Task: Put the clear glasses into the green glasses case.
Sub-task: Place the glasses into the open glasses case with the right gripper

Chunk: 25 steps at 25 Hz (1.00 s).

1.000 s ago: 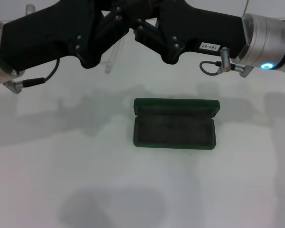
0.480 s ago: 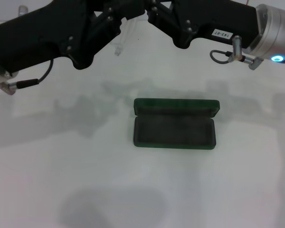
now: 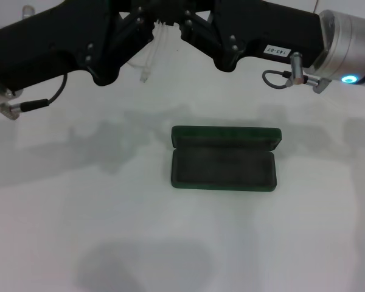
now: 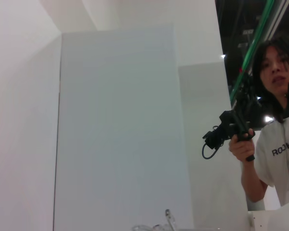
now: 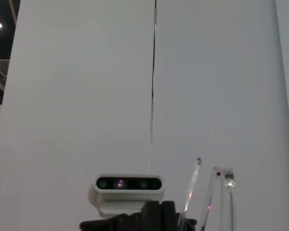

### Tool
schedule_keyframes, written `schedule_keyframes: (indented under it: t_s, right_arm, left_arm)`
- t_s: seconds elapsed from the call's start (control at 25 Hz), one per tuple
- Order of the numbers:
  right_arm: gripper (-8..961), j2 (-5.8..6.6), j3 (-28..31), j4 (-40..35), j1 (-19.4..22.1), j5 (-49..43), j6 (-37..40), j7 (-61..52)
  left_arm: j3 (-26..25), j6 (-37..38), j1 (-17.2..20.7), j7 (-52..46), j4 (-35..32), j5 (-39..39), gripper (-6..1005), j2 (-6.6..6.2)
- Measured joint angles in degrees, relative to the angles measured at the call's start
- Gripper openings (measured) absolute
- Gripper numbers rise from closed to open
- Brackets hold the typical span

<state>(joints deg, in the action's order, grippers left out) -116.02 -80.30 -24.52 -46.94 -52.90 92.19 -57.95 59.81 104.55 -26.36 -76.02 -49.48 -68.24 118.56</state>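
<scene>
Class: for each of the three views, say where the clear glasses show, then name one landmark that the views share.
Head view: the clear glasses hang at top centre, between the left tool and right tool, above the table.
Left wrist view: only a clear arm tip at the bottom edge.
Right wrist view: clear arms rise from the bottom edge.
Shared landmark: the glasses' transparent arms; the green glasses case shows only in the head view.

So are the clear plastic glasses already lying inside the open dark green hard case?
No: in the head view the dark green hard case lies open showing only dark lining, while the clear plastic glasses hang up between the two grippers.
</scene>
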Motion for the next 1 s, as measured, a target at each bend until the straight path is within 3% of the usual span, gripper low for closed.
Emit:
schedule_keyframes:
  t_s: [0.76, 1.0]
  right_arm:
    - [110, -0.08, -0.6, -0.1, 0.2, 0.3, 0.4, -0.1]
    - [110, 0.16, 0.4, -0.1, 0.7, 0.5, 0.1, 0.0]
  left_arm:
    - [-0.6, 0.1, 0.0, 0.0, 0.2, -0.5, 39, 0.26]
    - [-0.5, 2.6, 0.2, -0.1, 0.2, -0.5, 39, -0.28]
